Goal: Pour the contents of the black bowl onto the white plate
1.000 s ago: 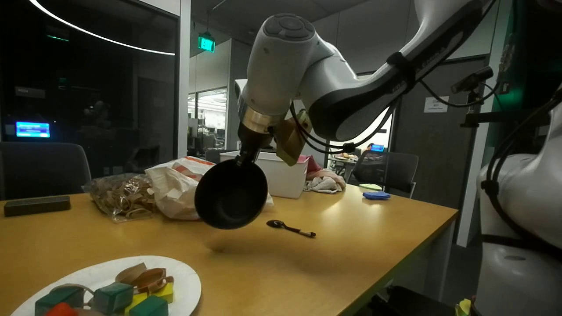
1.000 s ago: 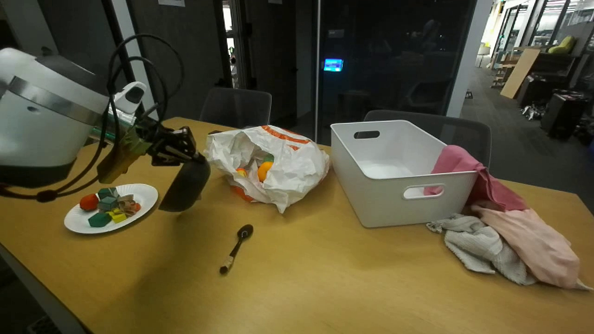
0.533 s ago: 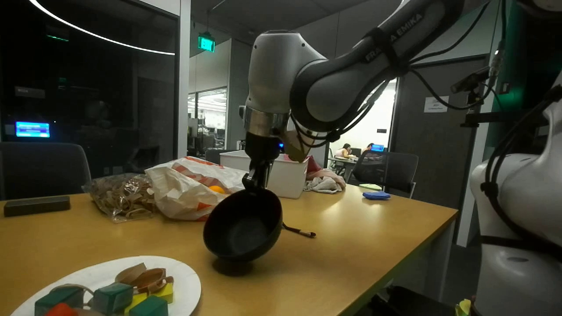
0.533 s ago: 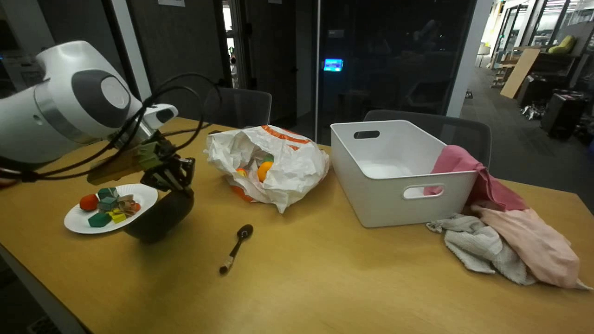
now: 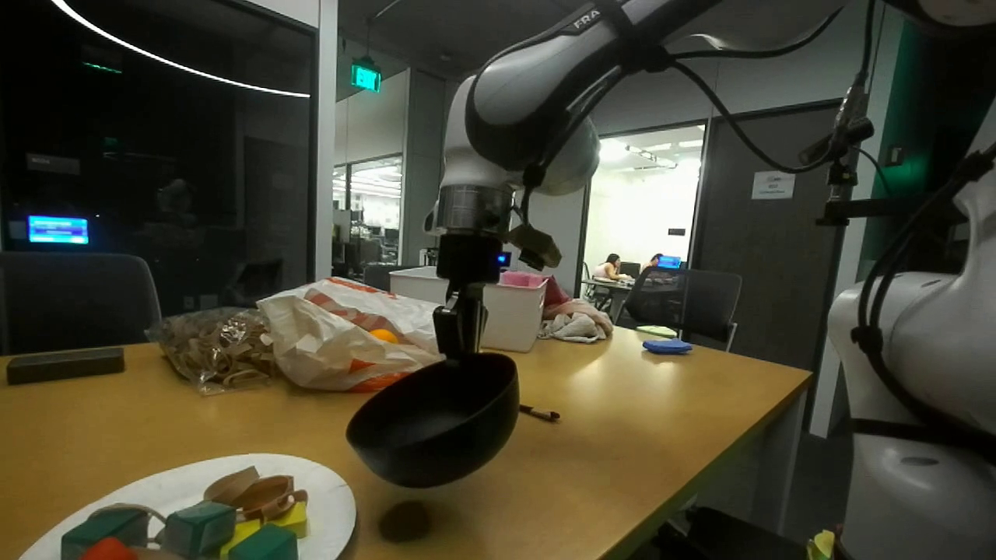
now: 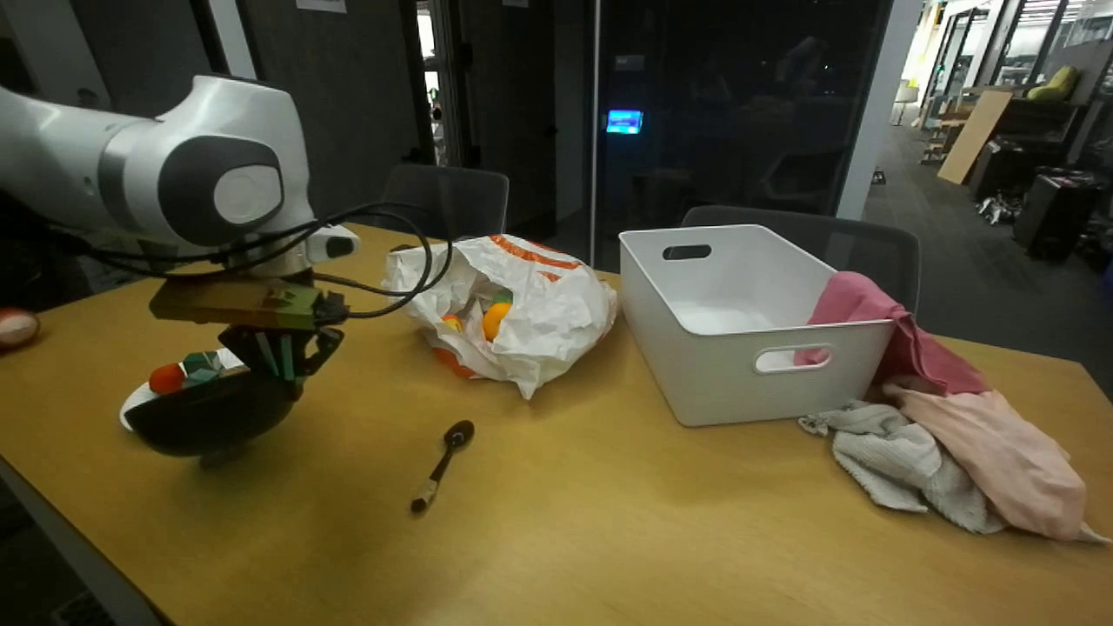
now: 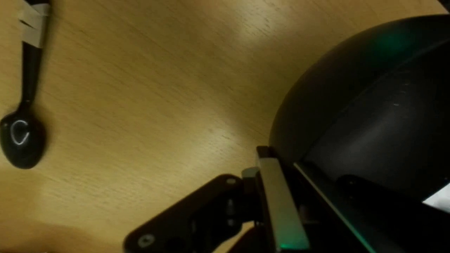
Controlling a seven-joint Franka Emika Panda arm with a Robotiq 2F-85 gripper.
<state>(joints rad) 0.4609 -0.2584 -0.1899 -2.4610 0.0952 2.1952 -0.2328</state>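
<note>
"Where do we find the deep, round black bowl (image 5: pixel 443 447)?"

"Held above the light wooden table (image 6: pixel 556 530), just beside the flat, round white plate (image 5: pixel 331 498), tilted, with its rim dipping away from the black two-fingered gripper (image 7: pixel 285 160)."

"How do we read those jaws?"

"Clamped on the bowl: in the wrist view we see its wall running between the fingers."

"What do we see on the plate?"

"Green blocks (image 5: pixel 201 529), yellow blocks (image 5: pixel 292 519), a rounded red piece (image 6: pixel 167 378) and brown curled strips (image 5: pixel 268 494), bunched together."

"Elsewhere on the table?"

"A black spoon (image 6: pixel 442 468) with pale tape on its handle; apart from it, a crumpled white bag (image 6: pixel 552 322) with orange marks, just beside a white plastic bin (image 6: pixel 739 391)."
</note>
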